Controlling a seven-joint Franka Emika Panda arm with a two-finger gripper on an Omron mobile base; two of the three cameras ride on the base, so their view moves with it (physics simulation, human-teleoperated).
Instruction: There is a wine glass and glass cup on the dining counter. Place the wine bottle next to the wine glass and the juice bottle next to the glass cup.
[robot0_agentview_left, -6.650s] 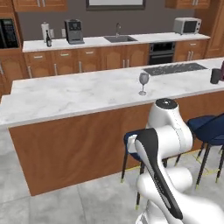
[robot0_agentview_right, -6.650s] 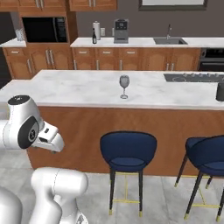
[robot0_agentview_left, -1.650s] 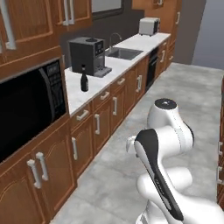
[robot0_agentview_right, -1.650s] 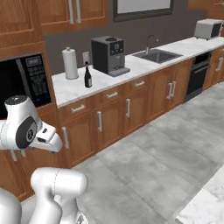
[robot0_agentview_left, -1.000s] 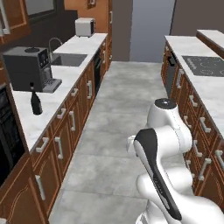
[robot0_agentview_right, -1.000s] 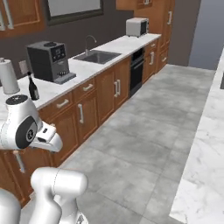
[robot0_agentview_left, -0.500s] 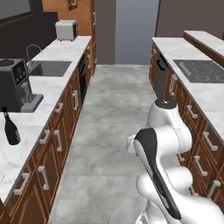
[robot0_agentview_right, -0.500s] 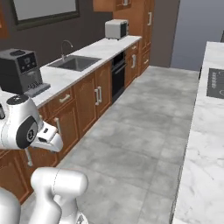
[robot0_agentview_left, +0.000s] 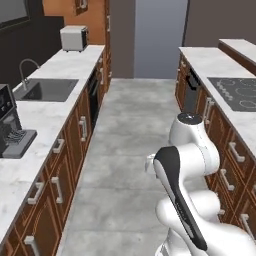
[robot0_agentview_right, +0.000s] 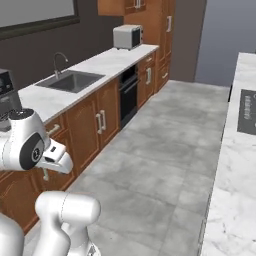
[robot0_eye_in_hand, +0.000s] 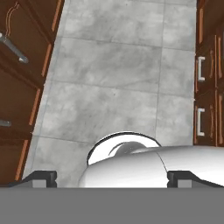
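Coffee machine (robot0_agentview_left: 9, 122): far left edge of the left table (robot0_agentview_left: 45, 120), beside the sink (robot0_agentview_left: 45, 90) — no bottle visible near it from here.
Toaster (robot0_agentview_left: 73, 38): far end of that same table, against the wall.
Floor (robot0_agentview_left: 132, 130): open aisle between the two runs; the base faces along it, judged mid-transit.
Pincer (robot0_eye_in_hand: 112, 177): tips spread fully apart, holding nothing, aimed down at the floor — arm tucked for travel.
Cooktop (robot0_agentview_left: 239, 92): inset in the marble table on the right.
Task items: neither bottles nor glasses can be located in these pictures.

Grey tiled floor (robot0_agentview_left: 127, 150) between wooden cabinets (robot0_agentview_right: 102, 122)
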